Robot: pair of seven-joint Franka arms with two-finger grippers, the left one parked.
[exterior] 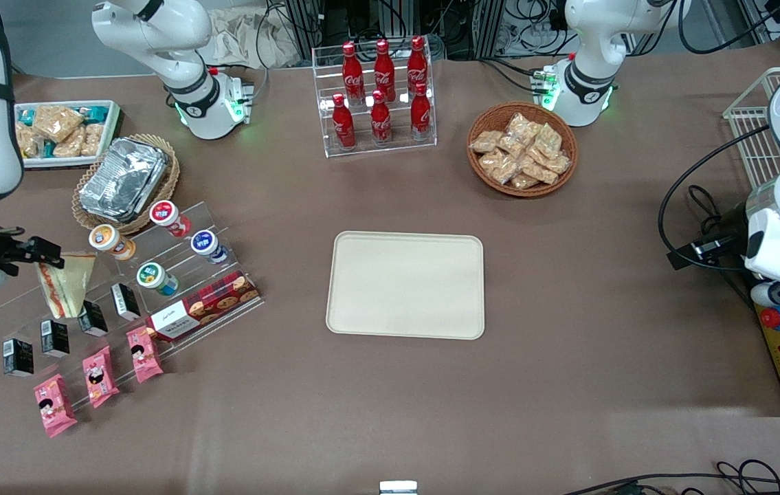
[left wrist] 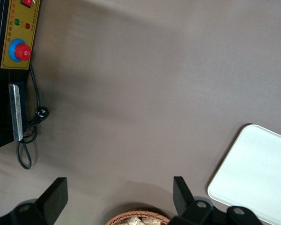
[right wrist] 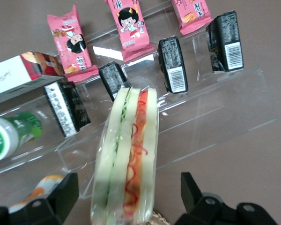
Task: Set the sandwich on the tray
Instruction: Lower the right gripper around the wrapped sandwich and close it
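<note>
the working arm was seen reaching in low from its own end of the table, its gripper (exterior: pixel 53 260) pointed straight down above the clear acrylic step rack (exterior: pixel 125 289). the fingers (right wrist: pixel 193 190) were spread apart on either side of the sandwich (exterior: pixel 68 283), with a visible gap between each finger and the wrap in the wrist view, so nothing was clamped. the sandwich (right wrist: pixel 129 159) was standing on edge on the rack, its bread layers and red and green filling turned toward the wrist camera. around it on the rack, small black packets (exterior: pixel 93 318) were lined up on a lower step, nearer to the front camera than the sandwich, and pink snack packets (exterior: pixel 99 375) were laid nearer still. round-lidded cups (exterior: pixel 156 278) and a red biscuit box (exterior: pixel 205 306) were set on the rack on the side toward the tray. a wicker basket holding a foil pack (exterior: pixel 123 177) was placed farther from the front camera than the rack, and a white bin of snacks (exterior: pixel 63 132) was found just beside that basket. the tray (exterior: pixel 406 285) was lying flat and bare at mid-table, well apart from the rack toward the parked arm's end. a clear stand of red cola bottles (exterior: pixel 379 93) was placed farther from the front camera than the tray. a round basket of tan packets (exterior: pixel 521 148) was also seen there.
</note>
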